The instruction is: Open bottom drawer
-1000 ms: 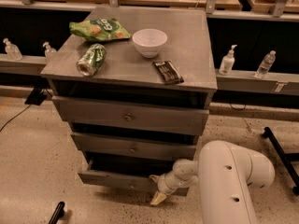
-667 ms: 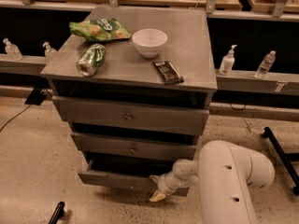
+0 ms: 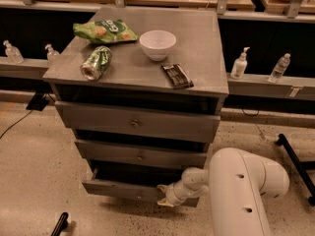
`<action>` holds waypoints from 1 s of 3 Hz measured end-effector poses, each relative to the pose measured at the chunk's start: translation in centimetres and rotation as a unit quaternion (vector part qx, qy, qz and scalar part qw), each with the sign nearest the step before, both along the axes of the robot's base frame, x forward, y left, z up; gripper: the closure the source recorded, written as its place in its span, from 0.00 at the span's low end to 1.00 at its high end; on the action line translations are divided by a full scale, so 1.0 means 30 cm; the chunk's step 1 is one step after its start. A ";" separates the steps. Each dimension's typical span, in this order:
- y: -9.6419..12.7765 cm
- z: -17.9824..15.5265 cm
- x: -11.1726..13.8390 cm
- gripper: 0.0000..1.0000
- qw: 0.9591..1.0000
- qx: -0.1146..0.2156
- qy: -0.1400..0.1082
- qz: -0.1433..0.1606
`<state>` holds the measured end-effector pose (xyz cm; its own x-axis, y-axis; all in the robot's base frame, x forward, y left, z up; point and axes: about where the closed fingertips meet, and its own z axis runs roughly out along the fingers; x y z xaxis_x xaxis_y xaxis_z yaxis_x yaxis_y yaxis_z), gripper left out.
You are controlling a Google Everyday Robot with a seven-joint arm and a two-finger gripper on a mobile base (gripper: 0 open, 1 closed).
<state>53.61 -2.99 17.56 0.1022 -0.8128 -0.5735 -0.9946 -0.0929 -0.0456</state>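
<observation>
The cream gripper (image 3: 165,199) meets the slim grey wooden bottom drawer (image 3: 118,190) at its five o'clock; its closure I cannot tell. A loose hold could slip off the front.

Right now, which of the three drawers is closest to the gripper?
The bottom drawer, lowest and narrowest: the gripper is at its front panel, right of centre, below the middle drawer and top drawer.

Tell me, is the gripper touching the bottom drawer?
Cannot tell. The camera view shows the gripper overlapping the bottom drawer at its front panel, right of centre, hiding the spot where they would meet; no contact or gap shows.
</observation>
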 end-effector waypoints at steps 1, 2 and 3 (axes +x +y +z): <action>0.000 0.000 0.000 0.40 1.000 0.000 0.000 0.000; 0.000 0.000 0.000 0.18 1.000 0.000 0.000 0.000; 0.000 0.000 0.000 0.00 1.000 0.000 0.000 0.000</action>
<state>53.61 -2.99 17.56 0.1025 -0.8127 -0.5736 -0.9946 -0.0931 -0.0458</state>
